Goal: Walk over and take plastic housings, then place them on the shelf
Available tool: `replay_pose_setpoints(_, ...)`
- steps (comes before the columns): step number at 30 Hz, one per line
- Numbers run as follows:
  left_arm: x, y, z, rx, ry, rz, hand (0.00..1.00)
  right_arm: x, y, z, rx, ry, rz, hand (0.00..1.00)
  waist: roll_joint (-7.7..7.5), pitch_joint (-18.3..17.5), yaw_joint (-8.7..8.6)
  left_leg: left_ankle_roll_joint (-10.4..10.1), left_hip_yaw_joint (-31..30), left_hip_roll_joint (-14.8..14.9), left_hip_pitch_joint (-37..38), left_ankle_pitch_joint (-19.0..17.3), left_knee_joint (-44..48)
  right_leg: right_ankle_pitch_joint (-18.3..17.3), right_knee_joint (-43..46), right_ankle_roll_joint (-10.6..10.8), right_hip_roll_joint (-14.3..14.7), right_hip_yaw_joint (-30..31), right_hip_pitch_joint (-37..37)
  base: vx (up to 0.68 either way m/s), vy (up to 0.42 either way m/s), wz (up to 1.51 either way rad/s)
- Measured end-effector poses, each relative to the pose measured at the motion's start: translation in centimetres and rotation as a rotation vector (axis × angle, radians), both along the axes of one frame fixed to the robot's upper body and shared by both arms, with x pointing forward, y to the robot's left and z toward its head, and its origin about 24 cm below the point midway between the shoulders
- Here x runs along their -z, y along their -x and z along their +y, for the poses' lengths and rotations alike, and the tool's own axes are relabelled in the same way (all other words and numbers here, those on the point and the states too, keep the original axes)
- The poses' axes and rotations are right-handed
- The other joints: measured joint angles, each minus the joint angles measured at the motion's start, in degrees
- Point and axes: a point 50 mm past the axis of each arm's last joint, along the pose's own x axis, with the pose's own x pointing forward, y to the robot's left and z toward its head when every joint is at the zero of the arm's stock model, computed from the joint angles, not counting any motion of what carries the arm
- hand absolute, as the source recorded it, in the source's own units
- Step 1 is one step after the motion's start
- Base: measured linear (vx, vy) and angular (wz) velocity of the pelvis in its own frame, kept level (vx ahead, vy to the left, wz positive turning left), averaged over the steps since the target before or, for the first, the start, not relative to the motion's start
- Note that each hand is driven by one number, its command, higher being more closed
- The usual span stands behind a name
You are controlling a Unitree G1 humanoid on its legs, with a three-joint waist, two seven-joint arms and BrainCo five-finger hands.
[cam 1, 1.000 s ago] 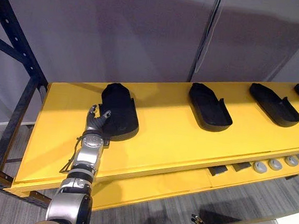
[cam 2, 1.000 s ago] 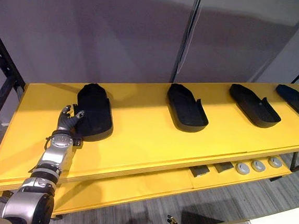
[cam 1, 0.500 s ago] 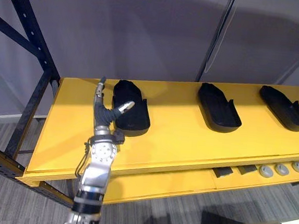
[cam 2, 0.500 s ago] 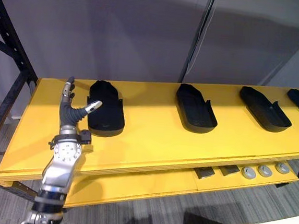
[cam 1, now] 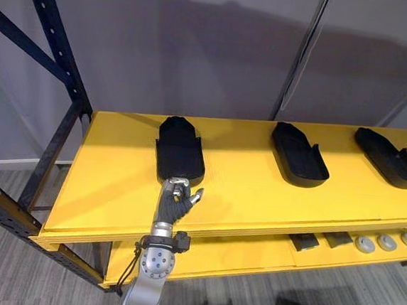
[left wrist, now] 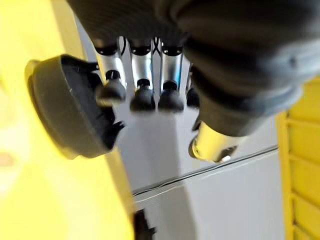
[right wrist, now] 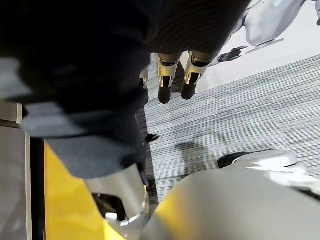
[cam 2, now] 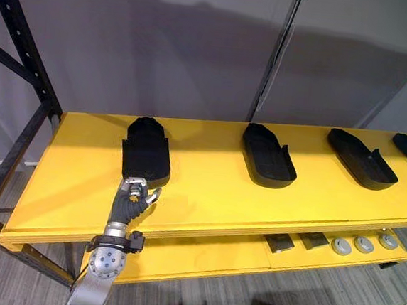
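Several black plastic housings lie in a row on the yellow top shelf [cam 1: 243, 192]. The leftmost housing [cam 1: 180, 150] lies flat, its tapered end toward the wall. My left hand [cam 1: 176, 201] hovers just in front of its near end, close to the shelf's front edge, with fingers curled and nothing in them. In the left wrist view the curled fingertips [left wrist: 142, 100] stand apart from that housing [left wrist: 70, 112]. Three more housings [cam 1: 299, 155] [cam 1: 390, 157] lie further right. My right hand [right wrist: 166, 75] hangs low over the floor, fingers straight and empty.
A dark steel rack upright [cam 1: 56, 47] with a diagonal brace stands at the shelf's left end. A grey wall runs behind the shelf. On the lower yellow shelf lie round grey discs [cam 1: 365, 243] and small black blocks [cam 1: 304, 241]. Grey striped carpet [right wrist: 240, 120] covers the floor.
My left hand has come off the leftmost housing, drawn back toward the shelf's front edge and curled its fingers shut. The housing stays where it lay. The camera has shifted.
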Motion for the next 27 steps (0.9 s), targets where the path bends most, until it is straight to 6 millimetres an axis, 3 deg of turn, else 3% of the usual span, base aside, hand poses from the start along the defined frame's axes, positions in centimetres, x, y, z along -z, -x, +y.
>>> replay_pose_setpoints(8,2.7,-1.2,0.8,-0.043,-0.086,0.136,1.0,0.0,0.3,0.1,0.005,0.0,0.001,0.0,-0.04,-0.7,-0.22,-0.2,1.4,0.4,-0.9,-2.1,2.1,-0.1,0.0,0.1,0.1,1.7,-0.6,0.01,0.023,-0.11)
replay_pose_setpoints(14,4.2,-2.9,1.8,-0.067,-0.163,0.212,1.0,0.0,0.2,0.1,0.003,0.0,-0.002,0.0,0.18,-1.2,-0.71,-0.2,1.9,0.7,-1.1,-1.5,2.3,-0.1,0.0,0.1,0.4,1.9,-1.2,0.0,0.004,-0.03)
replay_pose_setpoints(27,4.1,-5.2,3.9,-0.151,-0.244,0.221,1.0,0.1,-0.4,0.0,-0.005,-0.001,0.004,0.0,0.35,-1.5,-2.25,-0.2,3.3,0.8,0.3,2.7,-3.4,1.7,-0.5,0.0,1.5,3.5,-3.6,-0.05,0.025,-0.07)
